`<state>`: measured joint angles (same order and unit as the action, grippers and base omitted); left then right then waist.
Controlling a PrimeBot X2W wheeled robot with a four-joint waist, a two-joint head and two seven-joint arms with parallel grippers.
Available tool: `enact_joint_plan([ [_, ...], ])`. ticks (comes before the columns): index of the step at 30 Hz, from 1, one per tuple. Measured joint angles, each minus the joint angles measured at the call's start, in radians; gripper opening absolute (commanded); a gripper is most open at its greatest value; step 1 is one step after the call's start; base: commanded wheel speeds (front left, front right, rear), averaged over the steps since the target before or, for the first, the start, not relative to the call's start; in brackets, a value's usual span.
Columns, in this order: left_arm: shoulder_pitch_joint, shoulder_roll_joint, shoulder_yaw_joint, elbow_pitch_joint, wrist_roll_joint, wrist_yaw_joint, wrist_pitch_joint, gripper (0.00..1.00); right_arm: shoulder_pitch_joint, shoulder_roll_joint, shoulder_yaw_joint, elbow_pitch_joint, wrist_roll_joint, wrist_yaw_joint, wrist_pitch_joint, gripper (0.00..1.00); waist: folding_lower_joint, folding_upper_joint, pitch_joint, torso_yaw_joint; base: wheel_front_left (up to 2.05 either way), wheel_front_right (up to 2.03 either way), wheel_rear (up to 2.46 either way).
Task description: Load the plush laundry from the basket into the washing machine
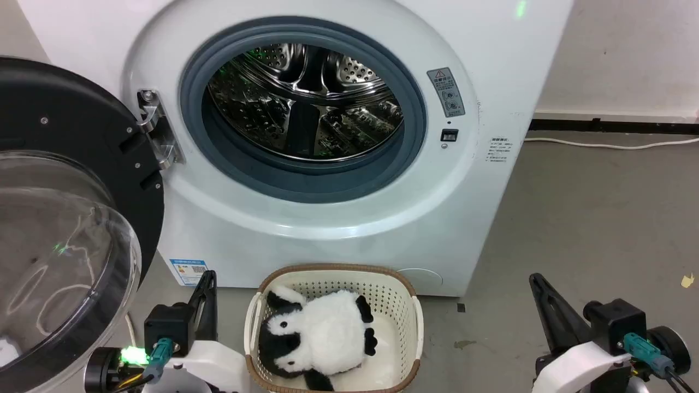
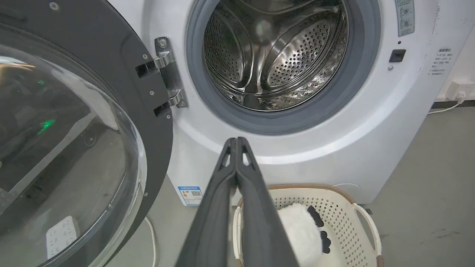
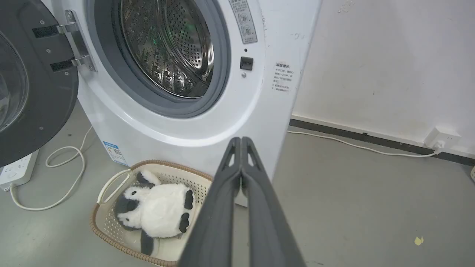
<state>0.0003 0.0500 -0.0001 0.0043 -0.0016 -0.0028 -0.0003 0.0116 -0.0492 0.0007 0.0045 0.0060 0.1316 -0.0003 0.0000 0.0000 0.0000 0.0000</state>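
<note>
On the grey floor just in front of the washing machine [image 1: 349,234] stands the basket [image 1: 337,271], its far rim close under the machine's lower front panel. The plush laundry [image 1: 327,333] lies inside the basket, its face toward the left and its black limbs toward the right. Above it, the machine's door [image 1: 82,153] hangs swung open on the left-hand hinge, its clear dome facing the near side. The grey seal rings the mouth of the steel drum [image 1: 306,103]. The left gripper [image 2: 236,140] sits at the near left, just beside the basket's left handle. Its two dark fingers are pressed together along their length with nothing between them, and they point toward the machine's front. The right gripper [image 3: 240,139] is well apart from the basket on the right, over bare floor. Its fingers are likewise clenched tip to tip on nothing. Neither gripper touches the plush or the basket. A white power strip [image 3: 16,168] and a looped cable [image 3: 63,178] lie on the floor below the open door.
</note>
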Motion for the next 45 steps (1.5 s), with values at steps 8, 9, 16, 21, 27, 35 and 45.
enact_joint_plan([
  [8,0.0,0.0,0.0,0.0,0.0,0.0,0.0,0.0,0.0,0.0,0.0,0.0,0.0,0.0,0.0,0.0,0.0,0.0,0.0,0.0,0.0,0.0,0.0],
  [9,0.0,0.0,0.0,0.0,0.0,0.0,0.0,0.0,0.0,0.0,0.0,0.0,0.0,0.0,0.0,0.0,0.0,0.0,0.0,0.0,0.0,0.0,0.0],
  [16,0.0,0.0,0.0,0.0,0.0,0.0,0.0,0.0,0.0,0.0,0.0,0.0,0.0,0.0,0.0,0.0,-0.0001,0.0,0.0,0.0,0.0,0.0,0.0],
  [21,0.0,0.0,0.0,0.0,0.0,0.0,0.0,0.0,0.0,0.0,0.0,0.0,0.0,0.0,0.0,0.0,-0.0001,0.0,0.0,0.0,0.0,0.0,0.0],
  [27,0.0,0.0,0.0,0.0,0.0,0.0,0.0,0.0,0.0,0.0,0.0,0.0,0.0,0.0,0.0,0.0,0.0,0.0,0.0,0.0,0.0,0.0,0.0],
  [35,0.0,0.0,0.0,0.0,0.0,0.0,0.0,1.0,0.0,0.0,0.0,0.001,0.001,0.0,0.0,1.0,0.0,0.0,0.0,0.0,0.0,0.0,0.0],
  [45,0.0,0.0,-0.013,0.0,-0.001,0.002,-0.014,1.0,0.001,0.0,-0.008,0.005,0.015,0.0,-0.012,1.0,0.0,0.0,0.0,-0.007,0.0,0.0,0.0],
])
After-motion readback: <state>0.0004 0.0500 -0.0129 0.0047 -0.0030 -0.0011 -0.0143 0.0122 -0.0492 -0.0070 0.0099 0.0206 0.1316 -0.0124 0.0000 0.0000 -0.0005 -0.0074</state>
